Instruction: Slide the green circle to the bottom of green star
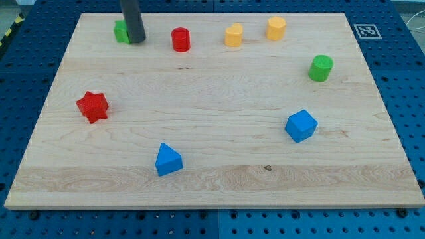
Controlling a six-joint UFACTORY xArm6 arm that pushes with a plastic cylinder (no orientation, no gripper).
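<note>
Sliding the green circle (321, 68) across to sit below the green star (121, 31)

Nearest, by the view's bottom, lie two blue blocks (168, 159) (301, 125); then one red star (92, 106) at left. The green circle stands alone at right, well apart from my tip (137, 40), which rests touching the green star's right side at the top; a bare rod, nothing to open or close. Judged light, rigid and slippery on wood, the circle may roll off a glancing push; press its right face squarely. Farthest: one red cylinder (180, 39), two yellow blocks (234, 34) (276, 28)
</note>
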